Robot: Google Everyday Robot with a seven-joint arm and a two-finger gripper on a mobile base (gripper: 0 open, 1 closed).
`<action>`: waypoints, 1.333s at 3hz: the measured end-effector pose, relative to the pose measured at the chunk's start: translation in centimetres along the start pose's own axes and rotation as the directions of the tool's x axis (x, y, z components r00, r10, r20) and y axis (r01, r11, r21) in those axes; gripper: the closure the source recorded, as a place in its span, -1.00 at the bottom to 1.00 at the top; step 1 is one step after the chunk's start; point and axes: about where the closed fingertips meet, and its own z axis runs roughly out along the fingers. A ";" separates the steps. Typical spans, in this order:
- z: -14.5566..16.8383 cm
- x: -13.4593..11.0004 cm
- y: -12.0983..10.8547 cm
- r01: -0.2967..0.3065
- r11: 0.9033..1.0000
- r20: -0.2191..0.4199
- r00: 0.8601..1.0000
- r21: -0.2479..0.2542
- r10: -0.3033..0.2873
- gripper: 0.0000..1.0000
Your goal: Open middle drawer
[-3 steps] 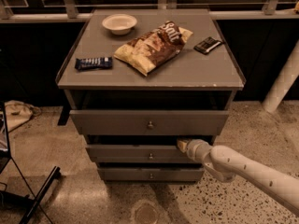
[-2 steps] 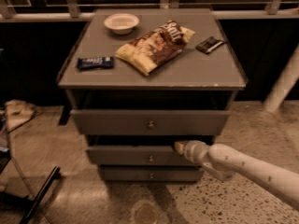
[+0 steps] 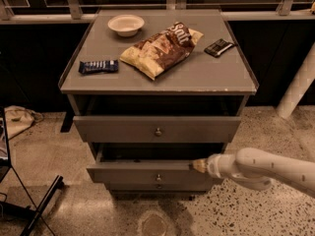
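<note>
While the gripper (image 3: 198,166) rested against the top right edge of the middle drawer (image 3: 128,173), below the desk's (image 3: 206,77) front edge, that drawer stood slightly pulled out; the gripper was closed.

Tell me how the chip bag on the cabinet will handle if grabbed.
The chip bag looks puffy and crinkled, so probably light, floppy and crushable. It lies flat, so unlikely to roll. The hand is below, at the right end of the middle drawer.
</note>
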 end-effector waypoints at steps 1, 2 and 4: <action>-4.1 2.2 -1.5 -0.037 0.999 -0.096 0.995 0.008 0.038 1.00; -4.7 2.8 -2.2 -0.046 0.999 -0.109 0.993 0.014 0.048 1.00; -2.1 -1.7 0.2 0.009 0.999 0.005 1.000 -0.044 -0.009 1.00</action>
